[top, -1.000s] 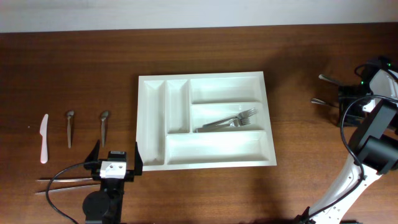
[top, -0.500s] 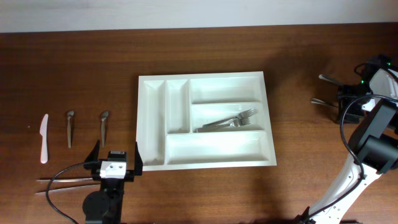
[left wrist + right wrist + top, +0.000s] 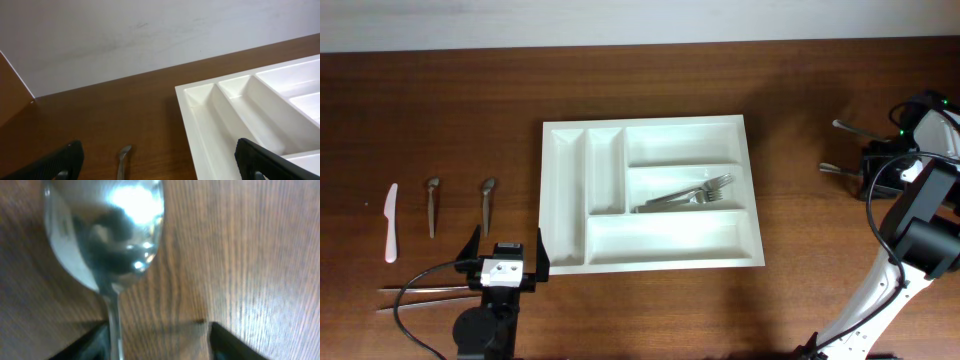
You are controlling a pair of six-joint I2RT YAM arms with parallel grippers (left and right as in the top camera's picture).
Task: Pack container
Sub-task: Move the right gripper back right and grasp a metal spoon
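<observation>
White five-compartment cutlery tray [image 3: 752, 190] sits mid-desk [image 3: 800, 80], long side left to right. It has two narrow upright slots on its left and three wide slots stacked on its right. Forks [image 3: 688, 196] lie in the middle wide slot, tines toward the tray's right wall, roughly level and overlapping; the count is unclear.

Well left of the tray, in a row on the desk: white plastic knife [image 3: 390, 222] farthest out, then a small spoon [image 3: 431, 205], then a second spoon [image 3: 487, 200] nearest the tray. All lie upright to the view and apart from each other. Two thin metal sticks [image 3: 420, 292], maybe chopsticks, lie near the tray's near-left corner but farther left, partly under the left arm's cable.

Left pincer [image 3: 507, 242] hovers just outside the tray's near-left corner. Its jaws are spread fully wide and nothing is in them. Its wrist view shows the tray's left slots ahead.

Far right of the tray, well apart from it, one metal utensil [image 3: 845, 127] and another utensil [image 3: 832, 166] poke out from beside the right arm. Right pincer [image 3: 157, 340] is down at the desk there, jaws partly apart either side of a steel spoon [image 3: 105, 230]. The spoon's neck runs close along the left finger [image 3: 85, 345], with bare wood showing on the other side of the neck. No firm grip is visible.
</observation>
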